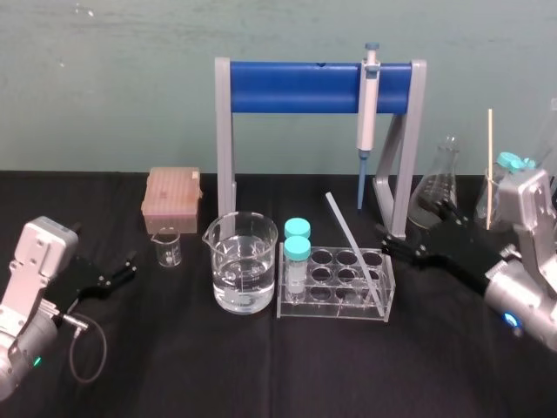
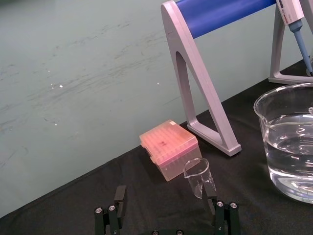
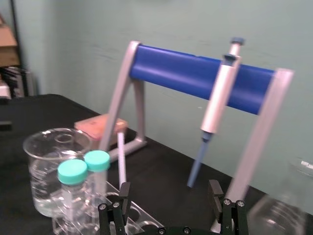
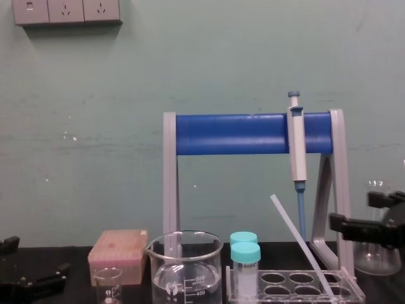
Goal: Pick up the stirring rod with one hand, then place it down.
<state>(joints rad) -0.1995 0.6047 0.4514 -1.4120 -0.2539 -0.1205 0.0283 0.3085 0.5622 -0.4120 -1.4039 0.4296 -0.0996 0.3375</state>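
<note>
Head view: stirring rod [image 1: 355, 252], thin glass, judged light, stiff, slick and breakable, leans in the tube rack [image 1: 322, 311] at centre right. The right gripper [image 1: 388, 243] sits just right of it, jaws spread and empty, and the left gripper [image 1: 122, 266], also spread and empty, is parked lower left. Right wrist view: the rod's upper length [image 3: 121, 159] stands left of centre. Chest view: the free upper half [image 4: 294, 231], lower right, looks the best place for a gentle pinch.

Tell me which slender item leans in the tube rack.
The translucent stirring rod leans in the rack; the blue-tipped pipette hangs on the blue stand.
</note>
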